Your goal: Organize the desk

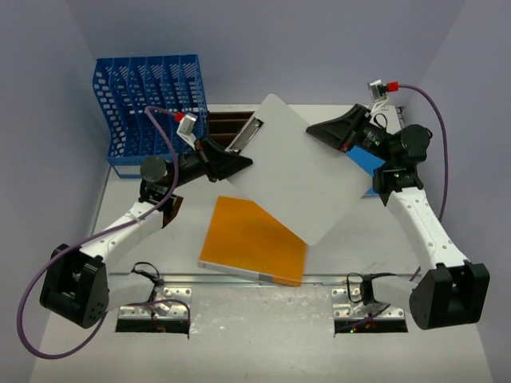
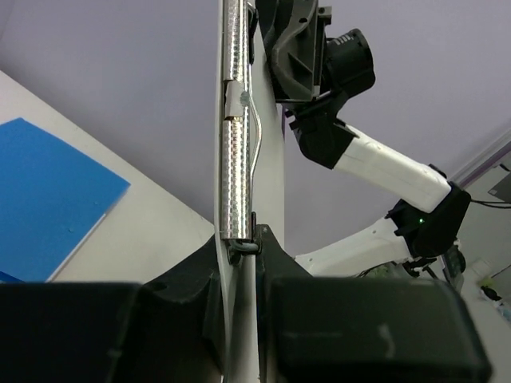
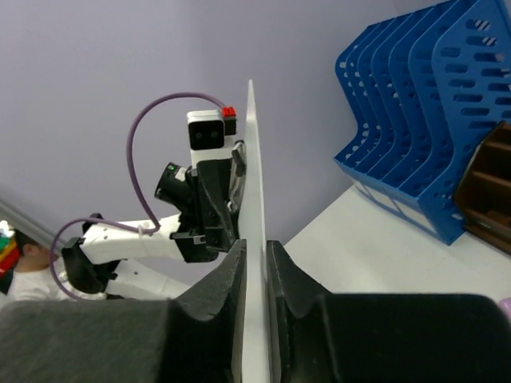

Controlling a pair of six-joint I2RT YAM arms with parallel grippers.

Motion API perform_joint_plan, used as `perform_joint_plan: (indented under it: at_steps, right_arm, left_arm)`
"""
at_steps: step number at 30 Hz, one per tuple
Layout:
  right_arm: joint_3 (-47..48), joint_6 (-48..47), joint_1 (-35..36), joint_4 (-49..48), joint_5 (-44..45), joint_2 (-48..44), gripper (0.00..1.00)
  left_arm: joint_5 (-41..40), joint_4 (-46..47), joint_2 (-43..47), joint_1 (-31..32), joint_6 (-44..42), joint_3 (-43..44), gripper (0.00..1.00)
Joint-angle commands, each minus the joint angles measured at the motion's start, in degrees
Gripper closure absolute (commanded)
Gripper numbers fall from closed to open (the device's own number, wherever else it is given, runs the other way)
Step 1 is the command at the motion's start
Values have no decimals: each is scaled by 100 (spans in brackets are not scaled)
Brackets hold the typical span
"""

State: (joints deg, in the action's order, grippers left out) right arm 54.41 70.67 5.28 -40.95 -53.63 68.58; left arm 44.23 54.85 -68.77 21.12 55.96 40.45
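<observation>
1. The desk (image 1: 359,247) is lying flat under everything, and the clipboard (image 1: 299,171) is hanging in the air over its middle.
2. The left gripper (image 1: 239,163) is squeezing the clipboard's shiny clip end, with one finger pressing on each side of the board.
3. The right gripper (image 1: 319,132) is opening at the clipboard's other edge, with its fingers loosening around the thin board.
4. I think both grippers have been sharing it because the board is wide and thin. One pinch alone could let it swing or slip.
5. An orange book (image 1: 255,239) is lying on the desk, partly below the clipboard's near corner.
6. A blue book (image 1: 367,163) is peeking out at the clipboard's right side.
7. The rack (image 1: 152,104) is standing to the clipboard's left, and its slots are looking empty. The board is maybe heading there.
8. The tray (image 1: 227,128) is hiding behind the clipboard's far edge, so I cannot tell what is sitting in it.
</observation>
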Motion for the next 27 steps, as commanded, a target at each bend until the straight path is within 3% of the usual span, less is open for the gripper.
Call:
perform_joint_plan:
  at_steps: [1, 2, 5, 6, 8, 14, 18, 19, 22, 27]
  right_arm:
    - [34, -168, 140, -98, -245, 33, 82]
    - [34, -168, 140, -71, -314, 50, 59]
    - [122, -552, 123, 286, -447, 77, 17]
    - [148, -711, 105, 411, -438, 51, 1]
    - [219, -1202, 70, 761, -386, -37, 1]
    - [491, -2749, -185, 2106, 18, -230, 1]
    - [606, -4112, -194, 3100, 676, -362, 1]
    - [579, -4575, -194, 3371, 765, -397, 1]
    - [360, -5201, -194, 3628, 942, -529, 1]
    - [35, -5801, -194, 3805, 977, -687, 1]
  left_arm:
    - [-11, -403, 241, -55, -182, 358, 100]
    - [68, -736, 337, -82, -374, 385, 100]
    - [173, -1439, 600, -257, -848, 534, 100]
    - [183, -2382, 654, -310, -1486, 822, 100]
    - [0, -4007, 838, -460, -2636, 1166, 100]
    - [-1028, -6559, 1410, -1294, -4274, 2166, 100]
    - [-2468, -7882, 1332, -1506, -5033, 3213, 100]
    - [-3150, -8311, 1218, -1523, -5251, 3485, 100]
    - [-4269, -8622, 1051, -1664, -5560, 4417, 100]
    - [-5405, -8570, 787, -1884, -6123, 5762, 100]
